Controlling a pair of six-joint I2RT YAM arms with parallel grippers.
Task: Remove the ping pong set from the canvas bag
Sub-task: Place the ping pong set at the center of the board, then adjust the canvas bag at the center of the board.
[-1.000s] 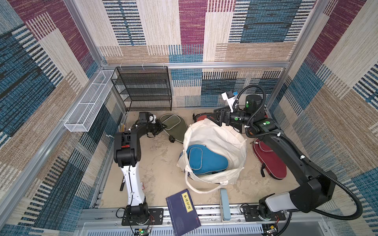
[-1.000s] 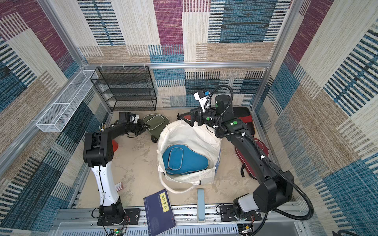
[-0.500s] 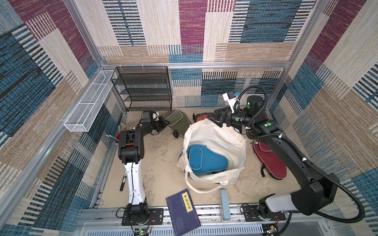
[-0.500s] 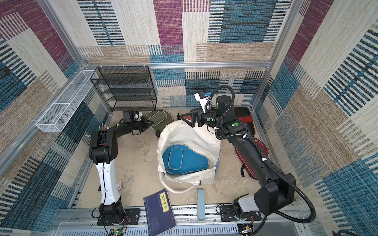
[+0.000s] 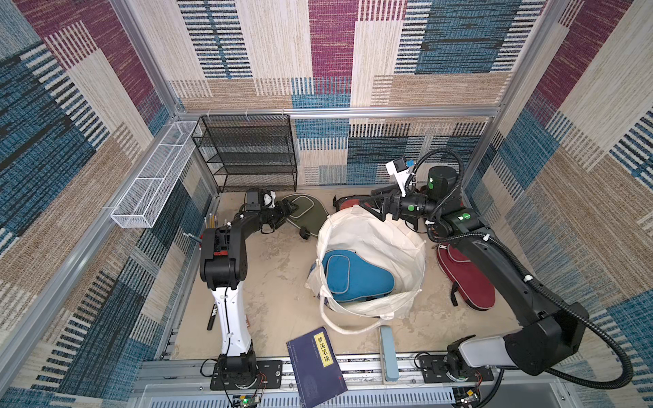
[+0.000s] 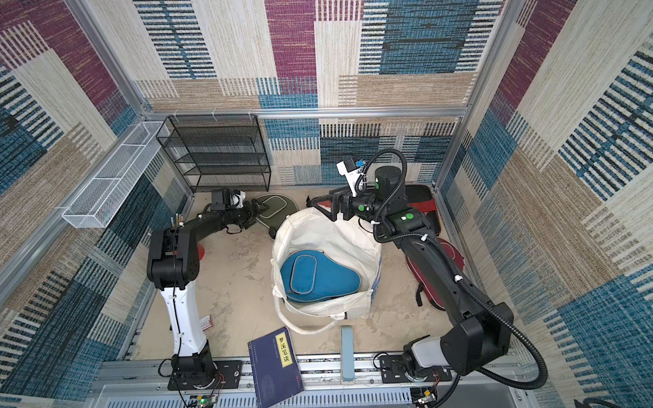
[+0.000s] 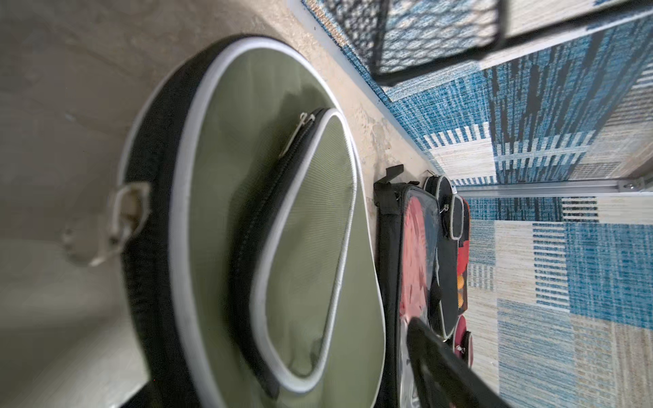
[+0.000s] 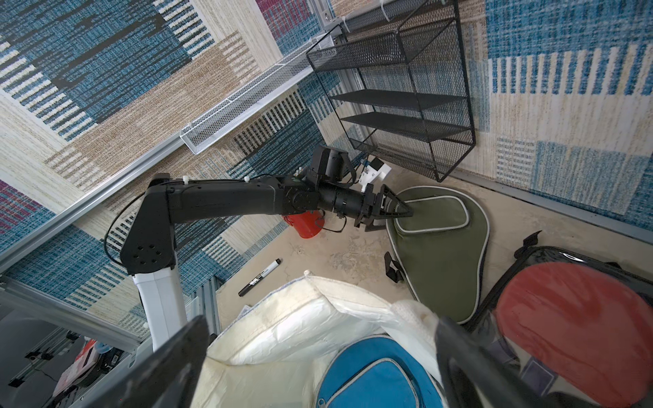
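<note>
Olive paddle case (image 5: pixel 308 212) found flat on tabletop (image 5: pixel 275 282) behind canvas bag (image 5: pixel 371 229), at tips of left tool (image 5: pixel 288 208), spread apart, empty. Blue paddle case (image 5: pixel 357 275) seen inside bag, apart from right tool (image 5: pixel 371 211), jaws wide over bag's far rim, gripping nothing.

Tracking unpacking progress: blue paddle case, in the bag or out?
In. The blue paddle case lies on the bottom of the bag, white walls all around it in both top views.
</note>
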